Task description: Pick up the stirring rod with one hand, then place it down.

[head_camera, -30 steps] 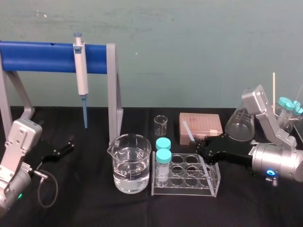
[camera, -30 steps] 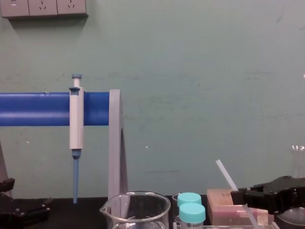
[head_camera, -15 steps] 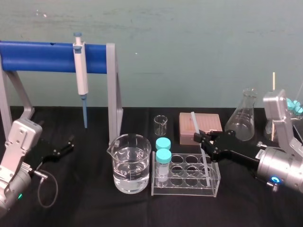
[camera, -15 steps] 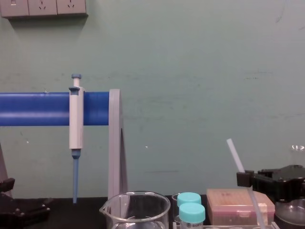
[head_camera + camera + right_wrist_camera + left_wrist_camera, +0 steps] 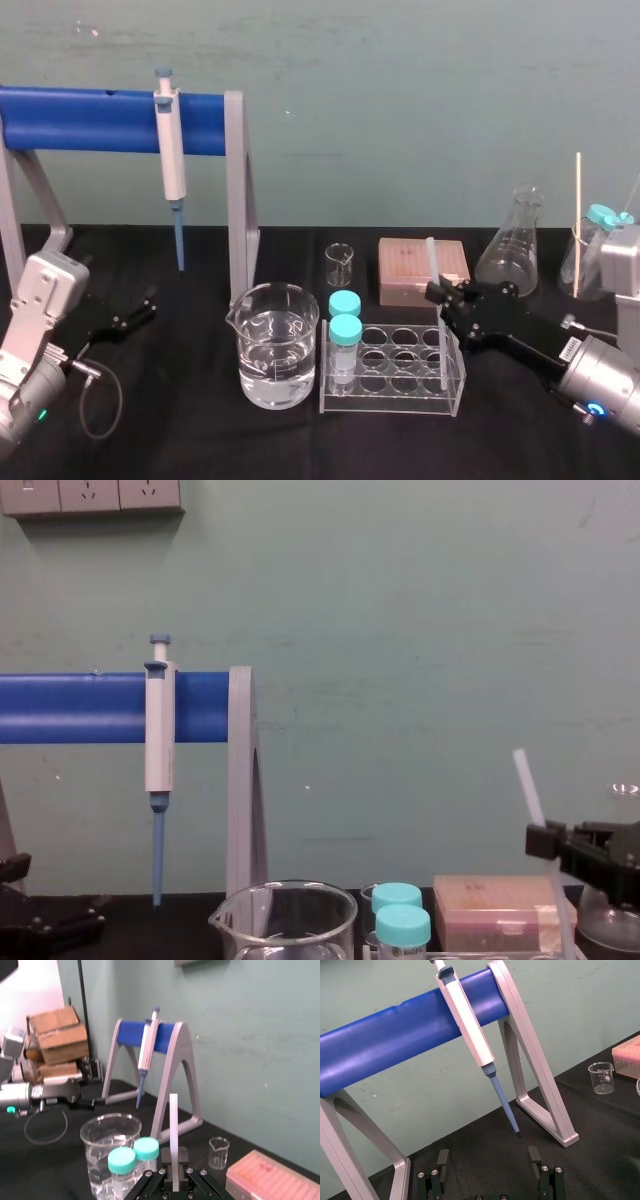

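The stirring rod (image 5: pixel 431 258) is translucent white; the right hand (image 5: pixel 440 296) is black, and so is the left hand (image 5: pixel 147 305); the counter (image 5: pixel 200 440) is plain black; the wall (image 5: pixel 400 90) is pale green, faintly mottled; the stand (image 5: pixel 90 120) has a bright blue bar on grey legs; the pipette (image 5: pixel 172 150) is white with a blue tip; the two vial caps (image 5: pixel 346 328) are teal; the tip box (image 5: pixel 423 262) is pinkish-brown.

I hold the stirring rod (image 5: pixel 432 260), thin and translucent white, almost upright with a small tilt, clamped in my right gripper (image 5: pixel 446 299) over the right end of the clear rack (image 5: pixel 390 402).
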